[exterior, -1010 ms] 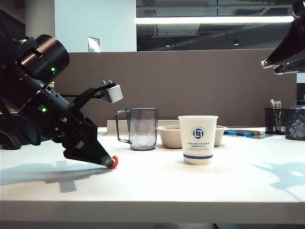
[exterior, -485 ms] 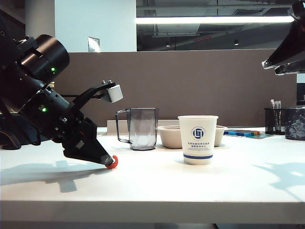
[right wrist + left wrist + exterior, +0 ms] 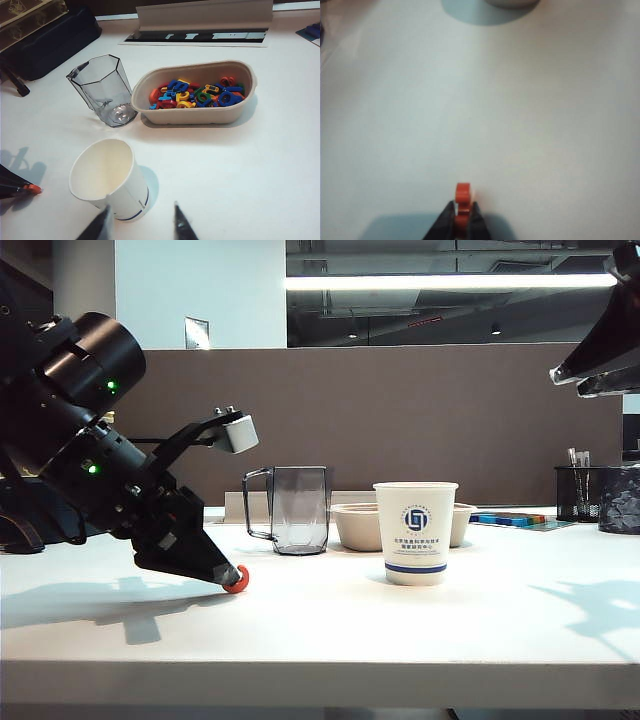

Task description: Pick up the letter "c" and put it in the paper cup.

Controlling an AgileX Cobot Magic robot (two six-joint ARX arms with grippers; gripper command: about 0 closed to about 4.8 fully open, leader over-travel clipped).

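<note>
White office tabletop [image 3: 420,630]: the left end effector [image 3: 461,216], tips down near its left edge, is pinching the letter "c" [image 3: 236,580]; next comes lifting it over the paper cup [image 3: 415,532]. Overhead at right, the right end effector [image 3: 141,220] is hanging partly open, holding nothing.

an office, by the look of it: a brown fabric partition [image 3: 400,410] runs along the back of the white desk [image 3: 400,630], the sort that divides workstations. a black mesh pen holder [image 3: 577,492] with pens stands at the far right edge, a long fluorescent strip light [image 3: 450,282] glows overhead, and dark ceiling ducting shows past it. a folded white name card [image 3: 205,12] sits near the desk's rear.
</note>
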